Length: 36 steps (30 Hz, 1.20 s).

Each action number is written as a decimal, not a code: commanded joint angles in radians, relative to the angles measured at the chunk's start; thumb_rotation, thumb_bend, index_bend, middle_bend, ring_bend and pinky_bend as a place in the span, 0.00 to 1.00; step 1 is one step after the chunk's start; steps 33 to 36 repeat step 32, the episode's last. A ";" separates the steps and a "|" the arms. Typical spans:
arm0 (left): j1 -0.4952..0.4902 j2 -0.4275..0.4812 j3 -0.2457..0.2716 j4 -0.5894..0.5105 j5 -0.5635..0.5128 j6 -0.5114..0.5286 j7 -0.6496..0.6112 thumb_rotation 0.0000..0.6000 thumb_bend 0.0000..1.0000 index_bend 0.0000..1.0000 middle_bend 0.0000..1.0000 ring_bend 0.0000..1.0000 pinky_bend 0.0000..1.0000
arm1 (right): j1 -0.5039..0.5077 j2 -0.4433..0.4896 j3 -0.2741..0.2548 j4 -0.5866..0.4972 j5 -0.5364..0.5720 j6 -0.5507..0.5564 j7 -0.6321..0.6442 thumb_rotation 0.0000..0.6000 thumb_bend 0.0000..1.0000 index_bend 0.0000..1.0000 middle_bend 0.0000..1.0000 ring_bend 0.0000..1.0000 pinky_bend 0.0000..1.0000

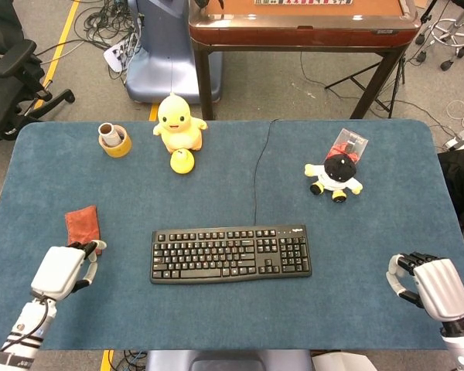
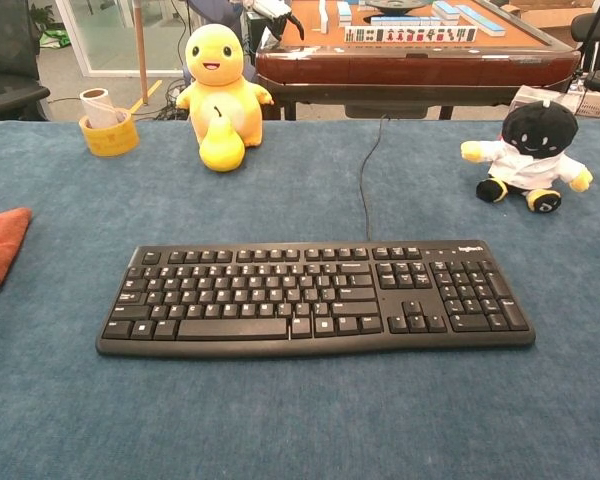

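Note:
A black keyboard lies at the table's near middle, its cable running to the far edge. My left hand hovers at the near left, apart from the keyboard, with its fingertips just short of a red cloth. It holds nothing and its fingers are loosely bent. My right hand sits at the near right corner, empty, with its fingers apart and loosely bent. The chest view shows neither hand clearly.
A yellow duck plush with a small yellow toy before it stands at the far left-centre. A yellow tape roll is further left. A black-and-white plush sits at the far right.

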 commanded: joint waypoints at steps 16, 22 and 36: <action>0.151 0.002 0.017 0.095 0.146 0.130 -0.103 1.00 0.48 0.48 0.50 0.47 0.61 | 0.012 -0.005 0.006 0.010 0.019 -0.023 0.011 1.00 0.42 0.28 0.55 0.53 0.78; 0.164 0.003 0.005 0.101 0.148 0.119 -0.104 1.00 0.48 0.48 0.50 0.48 0.61 | 0.008 -0.005 0.003 0.010 0.010 -0.012 0.013 1.00 0.42 0.28 0.55 0.53 0.78; 0.181 0.006 -0.011 0.107 0.161 0.104 -0.118 1.00 0.48 0.49 0.51 0.48 0.61 | 0.008 -0.007 0.000 0.012 0.013 -0.015 0.012 1.00 0.42 0.28 0.55 0.53 0.78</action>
